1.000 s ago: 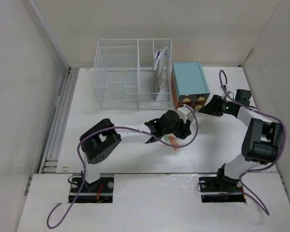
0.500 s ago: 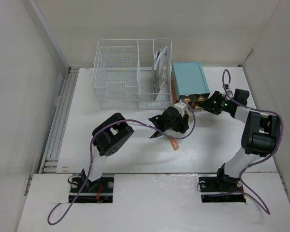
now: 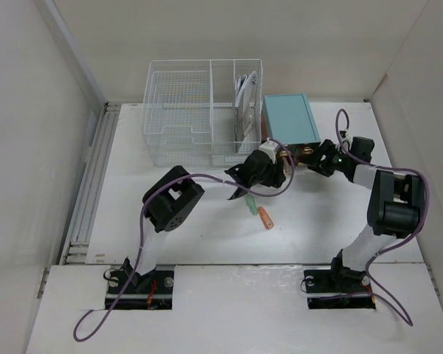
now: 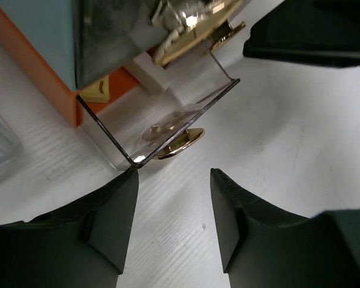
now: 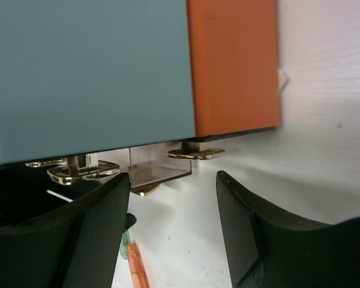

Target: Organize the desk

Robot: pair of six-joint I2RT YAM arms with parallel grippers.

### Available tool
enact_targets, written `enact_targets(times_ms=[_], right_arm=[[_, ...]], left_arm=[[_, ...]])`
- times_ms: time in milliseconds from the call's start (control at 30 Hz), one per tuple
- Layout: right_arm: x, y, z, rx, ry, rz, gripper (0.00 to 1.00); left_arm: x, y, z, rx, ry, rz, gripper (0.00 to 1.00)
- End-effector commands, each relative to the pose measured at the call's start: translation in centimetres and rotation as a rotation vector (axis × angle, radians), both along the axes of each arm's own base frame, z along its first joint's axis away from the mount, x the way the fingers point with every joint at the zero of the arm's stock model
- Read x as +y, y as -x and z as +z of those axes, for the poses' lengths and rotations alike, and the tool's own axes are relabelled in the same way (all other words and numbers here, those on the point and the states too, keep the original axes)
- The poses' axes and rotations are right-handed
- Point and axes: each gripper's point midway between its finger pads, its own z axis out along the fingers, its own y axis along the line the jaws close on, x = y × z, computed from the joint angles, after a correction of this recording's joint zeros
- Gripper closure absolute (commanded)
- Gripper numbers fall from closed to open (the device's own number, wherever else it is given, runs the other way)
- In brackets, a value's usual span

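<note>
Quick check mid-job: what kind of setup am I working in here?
Probably a walled robot test cell staged as a desk: a white tabletop holding a white wire basket, a teal drawer box and a loose orange marker.

the desk (image 3: 321,221): flat, matte white, rectangular tabletop, lying level, seen from above. a ribbed metal rail (image 3: 87,193) runs along its left edge, and white walls (image 3: 37,133) enclose it on three sides.

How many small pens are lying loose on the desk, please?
2: a green pen and an orange pen beside it, near the left gripper; others may be hidden.
</note>
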Motion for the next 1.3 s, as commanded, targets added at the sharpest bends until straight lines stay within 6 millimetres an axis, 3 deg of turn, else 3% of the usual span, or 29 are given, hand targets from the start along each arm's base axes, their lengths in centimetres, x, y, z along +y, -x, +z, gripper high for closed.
enact_targets(times_ms=[0, 167, 367, 667, 1000, 1267], right_arm=[[1.2, -0.8, -0.2, -0.019, -0.015, -0.024, 0.35], [2.4, -1.3, -1.0, -0.01, -0.017, -0.027, 0.35], [2.4, -2.1, -1.3, -0.037, -0.02, -0.062, 0.35], [2.5, -0.8, -2.5, -0.003, -0.054, -0.108, 0.35], [1.6, -1.8, -0.4, -0.1, -0.088, -0.153, 0.35], [1.2, -2.3, -0.2, -0.129, -0.131, -0.197, 0.35]], left_arm=[[-1.0, -2.2, 3.2, -0.047, 0.072, 0.028, 0.52], [-0.2, -3.4, 3.1, -0.042, 0.077, 0.056, 0.52], [0.3, -5.1, 3.3, -0.041, 0.092, 0.082, 0.52], [0.5, -6.4, 3.6, -0.032, 0.114, 0.1, 0.52], [-0.1, -7.7, 3.8, -0.035, 0.13, 0.112, 0.52], [0.5, -8.5, 3.4, -0.031, 0.123, 0.146, 0.52]])
